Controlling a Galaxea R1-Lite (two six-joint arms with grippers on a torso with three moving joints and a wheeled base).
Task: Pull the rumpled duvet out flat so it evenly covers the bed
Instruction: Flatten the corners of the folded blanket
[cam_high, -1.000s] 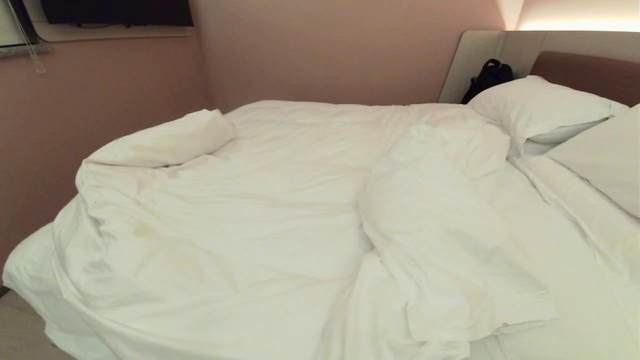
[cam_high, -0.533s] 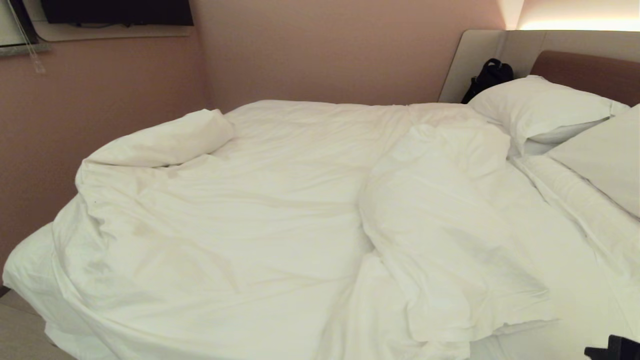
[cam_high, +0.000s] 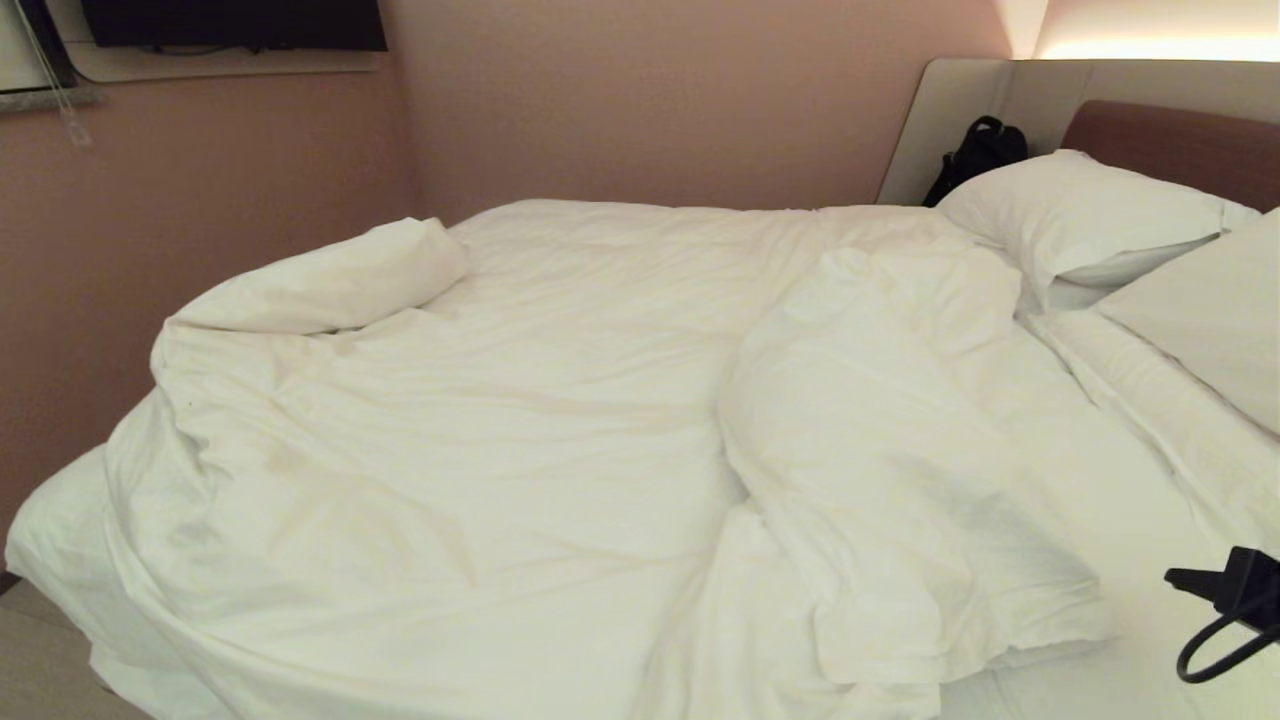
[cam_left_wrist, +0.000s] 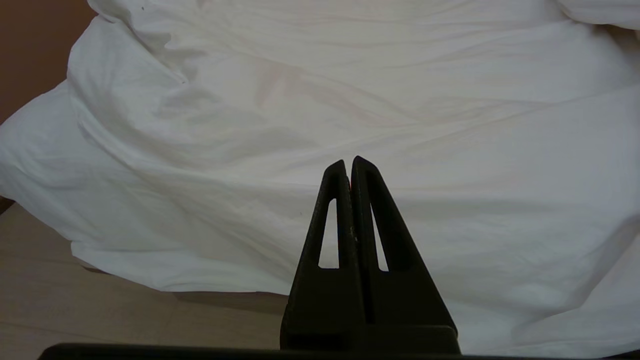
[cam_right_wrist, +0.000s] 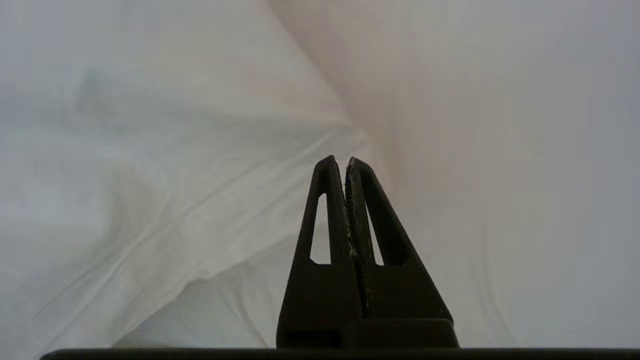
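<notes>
Over the sheet beside the duvet (cam_high: 560, 440), right hand (cam_right_wrist: 346, 161) newly arrived.

Dim warm room, glow above the headboard (cam_high: 1170, 140); right wrist view blurred.

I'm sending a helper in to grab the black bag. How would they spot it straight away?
Start at the bed's headboard, along the wall on the head view's right. At its far end, behind the farther pillow, the black bag leans against the pale panel. Apart from my grippers, it is the only dark thing among white bedding.
</notes>
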